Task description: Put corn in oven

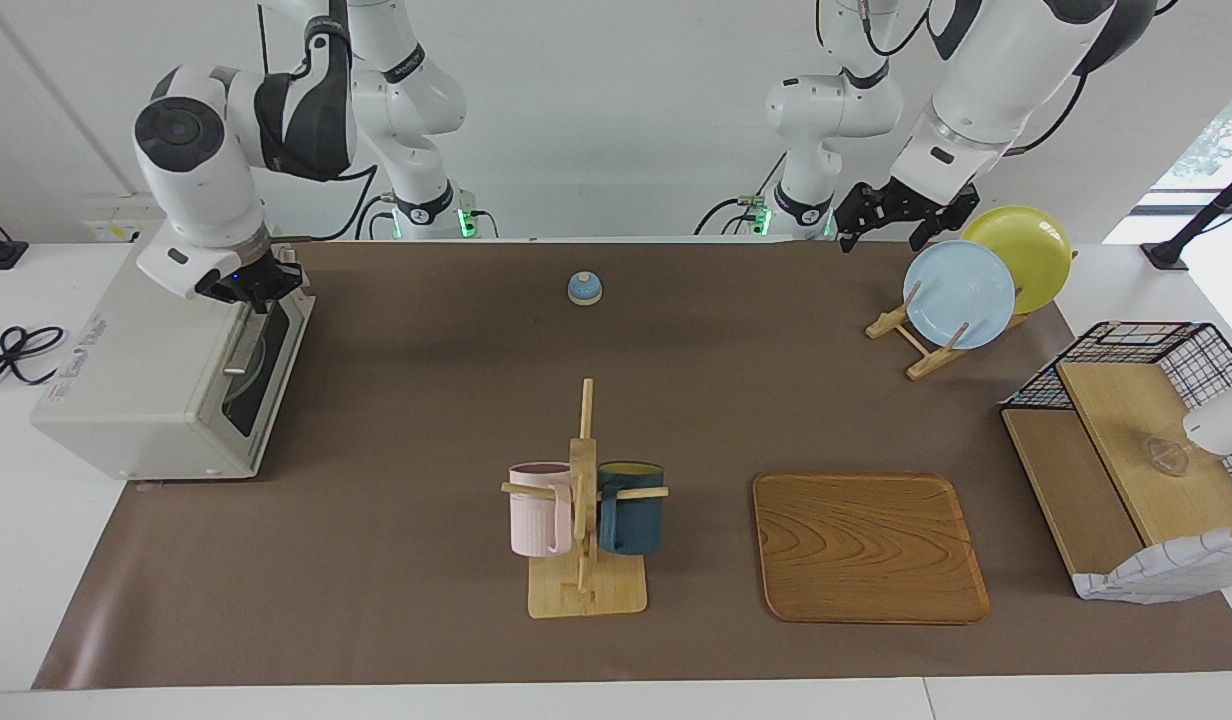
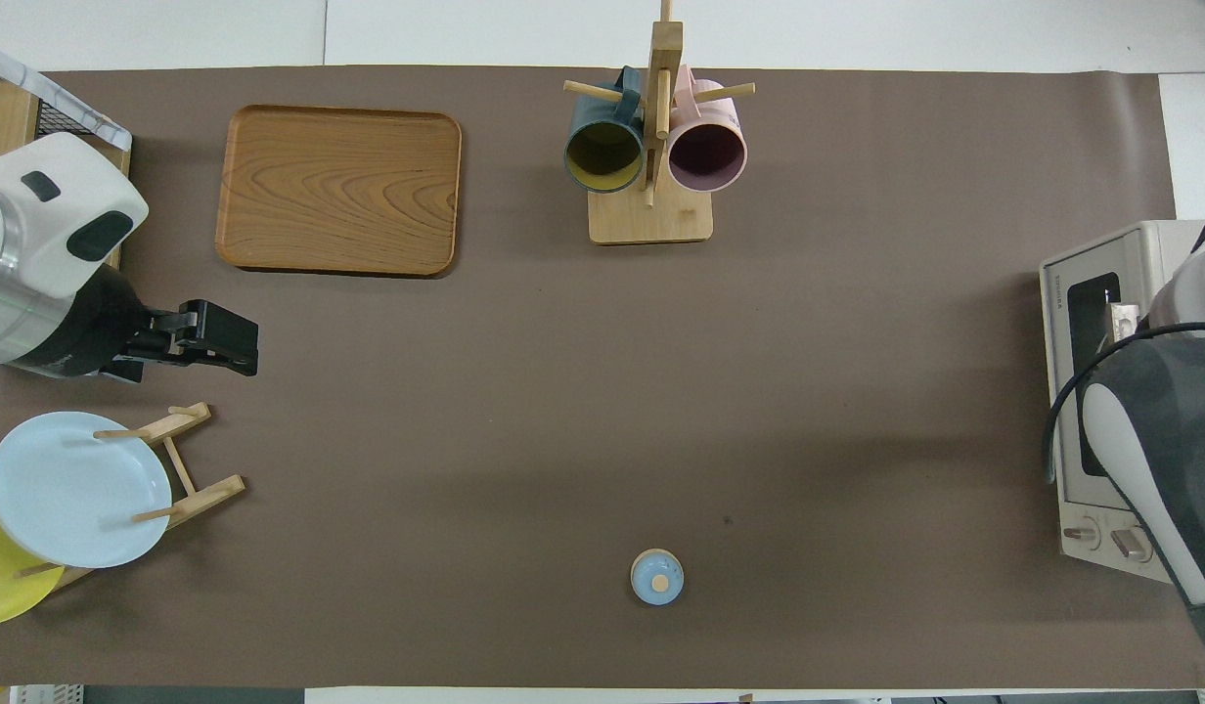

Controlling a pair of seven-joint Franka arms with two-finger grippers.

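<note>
Table [image 1: 396, 420]: lying brown-covered under both grippers.
Right gripper [image 1: 259, 293]: sitting at the oven [image 1: 136, 400] door's top; fingers shut.
Left gripper [image 1: 901, 222]: hovering above the plate rack [image 1: 911, 340], fingers spread.

A brown mat covers the table [image 1: 426, 420]. On it stand the oven [image 1: 166, 385] at the right arm's end, a small blue bell [image 1: 584, 288] near the robots, a mug tree [image 1: 586, 540], a wooden tray [image 1: 866, 545] and a plate rack [image 1: 921, 345].
</note>
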